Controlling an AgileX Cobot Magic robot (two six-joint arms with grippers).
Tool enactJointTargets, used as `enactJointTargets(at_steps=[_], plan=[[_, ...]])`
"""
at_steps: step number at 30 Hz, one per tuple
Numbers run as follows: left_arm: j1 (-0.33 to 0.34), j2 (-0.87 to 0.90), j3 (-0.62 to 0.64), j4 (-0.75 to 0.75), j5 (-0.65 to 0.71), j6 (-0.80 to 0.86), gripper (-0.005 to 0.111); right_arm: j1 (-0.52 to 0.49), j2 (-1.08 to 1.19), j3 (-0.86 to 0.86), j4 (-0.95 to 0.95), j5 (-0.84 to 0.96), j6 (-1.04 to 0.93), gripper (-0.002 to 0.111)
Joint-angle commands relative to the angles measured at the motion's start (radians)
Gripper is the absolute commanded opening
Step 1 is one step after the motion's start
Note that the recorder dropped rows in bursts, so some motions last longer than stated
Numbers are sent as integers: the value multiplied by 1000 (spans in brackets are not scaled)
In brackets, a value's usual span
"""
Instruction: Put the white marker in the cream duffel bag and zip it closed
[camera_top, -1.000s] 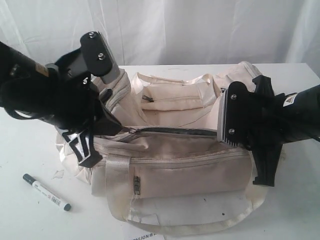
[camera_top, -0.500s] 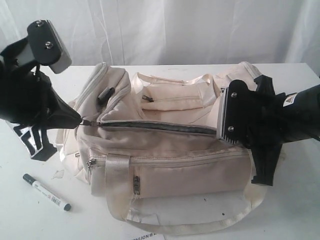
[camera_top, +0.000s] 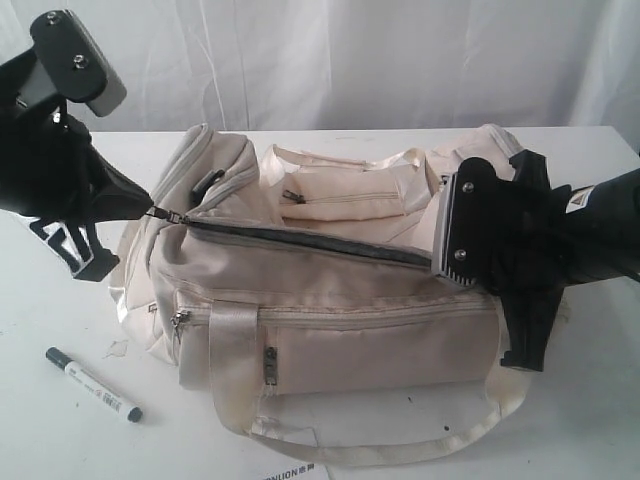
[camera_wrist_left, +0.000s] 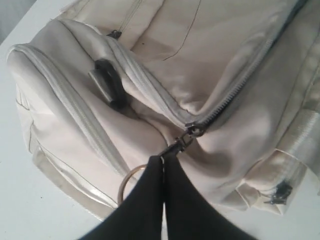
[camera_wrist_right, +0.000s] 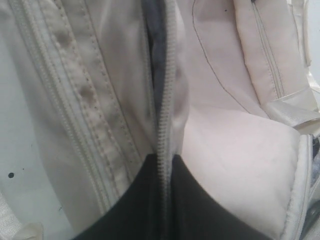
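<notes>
The cream duffel bag (camera_top: 340, 330) lies across the middle of the white table, and its top zip (camera_top: 300, 243) shows a dark slit along its length. My left gripper (camera_top: 150, 210) is shut on the zip pull (camera_wrist_left: 181, 145) at the bag's left end, where its fingertips (camera_wrist_left: 162, 159) pinch the pull's tab. At the right end of the opening, my right gripper (camera_top: 440, 262) is shut on the zip's edge (camera_wrist_right: 163, 120), with dark lining (camera_wrist_right: 152, 50) visible beyond it. The white marker (camera_top: 93, 384) lies on the table at the front left, apart from both grippers.
A satiny strap loop (camera_top: 400, 452) trails on the table in front of the bag. A printed sheet (camera_top: 290, 473) pokes in at the front edge. A brass ring (camera_wrist_left: 125, 182) hangs by the left fingers. White cloth hangs behind the table.
My left gripper has moved left and upward with the zip pull, running the slider to the bag's left end and stretching the bag that way. The right arm has not moved.
</notes>
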Motion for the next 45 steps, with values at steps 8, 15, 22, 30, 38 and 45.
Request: enactJointTargets(at_steps=[8,15,22,30,38,45], plan=[[11,99,7,20,-188,11,0,-3,-7,6,-24,-1,8,0],[8,101,7,-50,-209,33,0,-3,-7,4,39,-9,8,1],[-119,139,7,-67,-215,57,0,0,-9,4,81,5,8,10],[-121,155,7,-67,-214,57,0,21,-95,-30,229,64,0,47],[-121,155,7,-69,-212,57,0,130,-96,-63,276,78,-28,52],[-121,155,7,-77,-212,55,0,190,-45,-69,291,43,-28,52]])
